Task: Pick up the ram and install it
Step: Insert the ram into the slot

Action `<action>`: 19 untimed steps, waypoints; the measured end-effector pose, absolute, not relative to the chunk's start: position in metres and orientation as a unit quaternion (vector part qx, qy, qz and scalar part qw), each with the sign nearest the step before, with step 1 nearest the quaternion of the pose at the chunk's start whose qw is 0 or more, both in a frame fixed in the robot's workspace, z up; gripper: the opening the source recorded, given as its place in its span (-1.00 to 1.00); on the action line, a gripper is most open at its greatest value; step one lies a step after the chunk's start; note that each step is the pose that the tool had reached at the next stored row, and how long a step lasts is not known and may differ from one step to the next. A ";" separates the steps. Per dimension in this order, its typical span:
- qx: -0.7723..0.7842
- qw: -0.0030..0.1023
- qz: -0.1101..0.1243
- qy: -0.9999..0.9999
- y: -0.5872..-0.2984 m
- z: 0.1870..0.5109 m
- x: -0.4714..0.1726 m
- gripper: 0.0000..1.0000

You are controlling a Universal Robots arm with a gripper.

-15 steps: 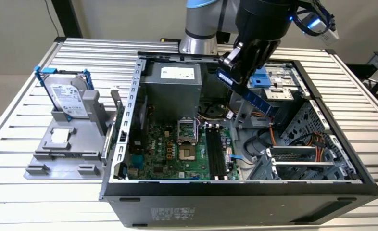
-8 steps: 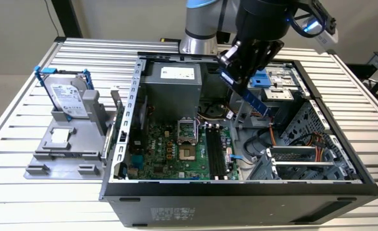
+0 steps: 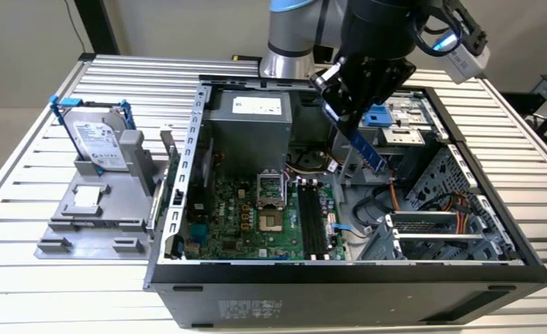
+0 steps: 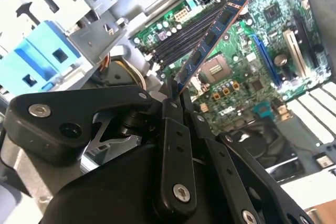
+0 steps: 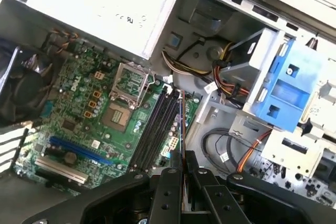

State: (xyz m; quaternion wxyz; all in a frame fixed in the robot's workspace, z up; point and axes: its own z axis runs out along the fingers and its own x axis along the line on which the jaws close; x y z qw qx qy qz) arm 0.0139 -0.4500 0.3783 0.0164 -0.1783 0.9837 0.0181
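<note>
My jaws are clamped narrow on 1 end of the ram [image 3: 368, 152], and my gripper [image 3: 345, 124] hangs above the open computer case [image 3: 176, 202]. The stick slants downward from my fingertips, its free end in the air and touching nothing. It sits over the gap between the motherboard's black slots [image 3: 312, 219] and the metal drive cage [image 3: 440, 188] on the exterior view's right.

In the first wrist view the ram [image 5: 181, 129] is edge-on, a thin line just beside the 4 parallel slots [image 5: 157, 129]. All 4 slots are bare. In the second wrist view its 1 chip-covered face [image 4: 210, 40] crosses above them.

The case walls rise on all sides and a blue caddy [image 5: 283, 87] stands near my gripper [image 5: 181, 162]. There is free air over the green motherboard [image 3: 246, 216].

The case rests on a slatted metal table [image 3: 32, 264]. Well apart on the exterior view's left, 1 grey fixture [image 3: 88, 223] holds 1 hard drive [image 3: 97, 139] upright.
</note>
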 end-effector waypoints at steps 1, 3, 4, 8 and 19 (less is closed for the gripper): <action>-0.169 0.017 0.018 0.985 -0.450 0.378 0.014 -1.00; -0.152 0.017 0.018 0.988 -0.450 0.378 0.014 -1.00; -0.142 0.017 0.018 0.989 -0.450 0.378 0.014 -1.00; -0.107 0.018 0.017 0.994 -0.450 0.378 0.014 -1.00; -0.039 0.019 0.016 0.999 -0.450 0.377 0.014 -1.00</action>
